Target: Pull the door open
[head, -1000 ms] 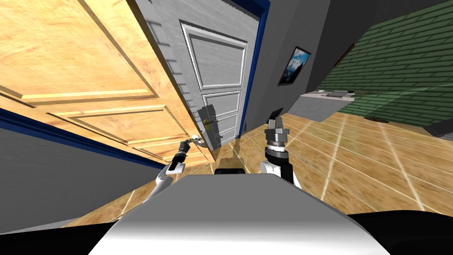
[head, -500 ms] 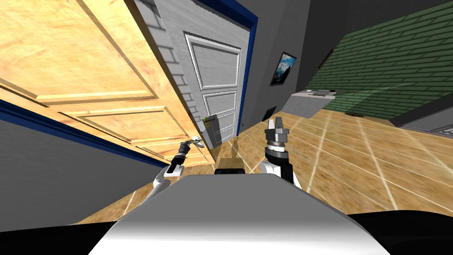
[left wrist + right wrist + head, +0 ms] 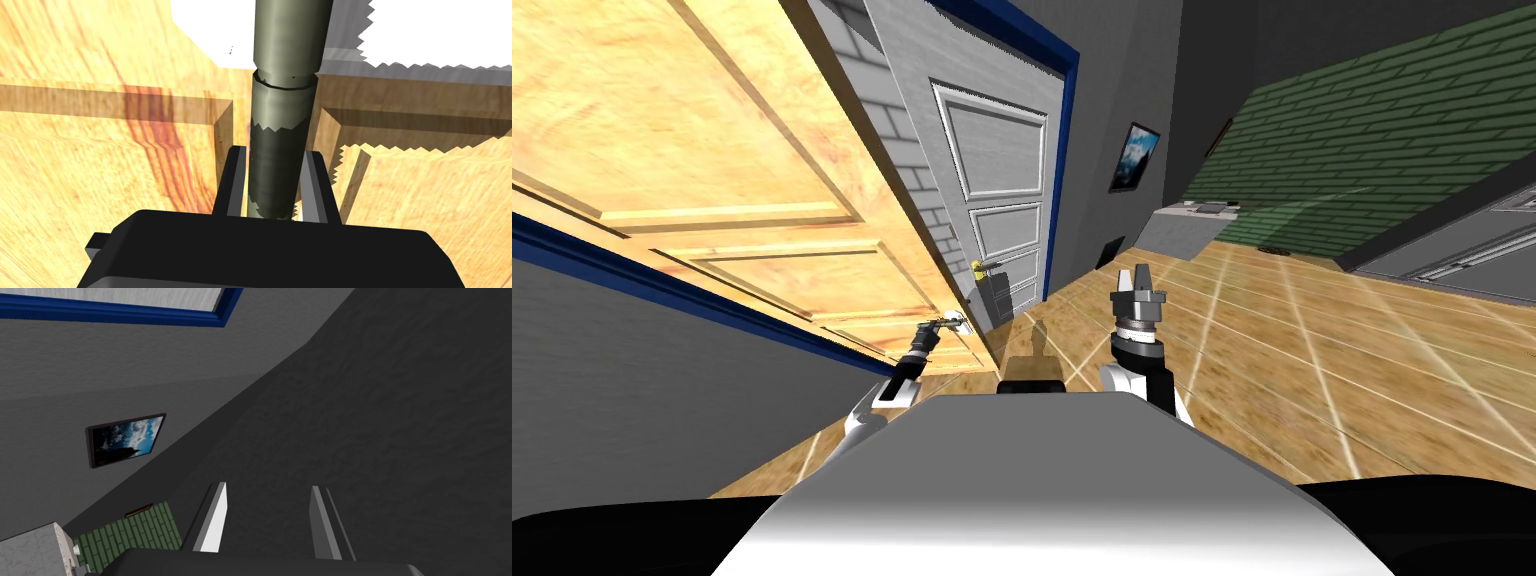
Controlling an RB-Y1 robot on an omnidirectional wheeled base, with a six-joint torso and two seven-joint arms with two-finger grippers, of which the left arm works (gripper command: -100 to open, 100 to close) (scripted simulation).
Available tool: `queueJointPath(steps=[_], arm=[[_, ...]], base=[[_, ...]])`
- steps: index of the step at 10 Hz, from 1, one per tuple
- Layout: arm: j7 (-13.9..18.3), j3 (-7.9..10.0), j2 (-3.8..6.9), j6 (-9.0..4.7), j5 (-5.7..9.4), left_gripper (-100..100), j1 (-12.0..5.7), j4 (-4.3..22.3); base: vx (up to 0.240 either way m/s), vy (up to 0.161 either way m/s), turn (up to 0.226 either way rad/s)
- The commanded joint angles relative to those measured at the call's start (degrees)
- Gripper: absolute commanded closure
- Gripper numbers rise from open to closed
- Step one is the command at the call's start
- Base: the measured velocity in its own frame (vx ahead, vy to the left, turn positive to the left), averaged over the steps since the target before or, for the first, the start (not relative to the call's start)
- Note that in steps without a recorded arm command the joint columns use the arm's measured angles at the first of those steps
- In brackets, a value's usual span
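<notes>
Left gripper (image 3: 275, 152) is clamped on the dark olive handle (image 3: 282, 115), one blade pressing each side, with the wooden door (image 3: 712, 150) and its panels right behind it. That door fills the left of the head view; its free edge runs down to the handle at near left, and it is swung well off its blue frame (image 3: 662, 285). Over the last second the whole view has swung: the framed picture (image 3: 1132, 157) and the green brick wall (image 3: 1362, 150) have slid left, and more plank floor (image 3: 1312, 350) has opened on the right; that is my own turn, not the room's. The grey panelled door (image 3: 1002, 200) at the far side now has more brick wall showing between it and the wooden door's edge. The left forearm reaches lower and longer toward the handle, while the gripper sits at the same spot on the door. I judge the door is coming round with me and the pull is well along. Next, keep the clamp firm and follow the door's arc; the risk is the blades sliding along that round handle. The right gripper (image 3: 268, 486) is held up at near right over the floor, fingers parted, nothing between them.
</notes>
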Motion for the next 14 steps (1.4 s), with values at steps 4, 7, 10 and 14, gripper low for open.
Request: queueJointPath(steps=[4, 7, 10, 14], arm=[[2.0, -1.41, 1.95, -3.40, -0.26, 100, 1.99, 0.2], [3.1, -2.07, 3.05, -5.61, -0.41, 100, 3.09, 0.4], [4.3, -2.88, 4.40, -8.34, -0.59, 100, 4.45, 0.6], [5.4, -2.97, 5.81, -10.65, -0.62, 100, 5.52, 1.6]], base=[[-0.155, 0.056, -0.099], [-0.209, 0.081, -0.146], [-0.181, 0.047, -0.124], [-0.149, 0.065, -0.103]])
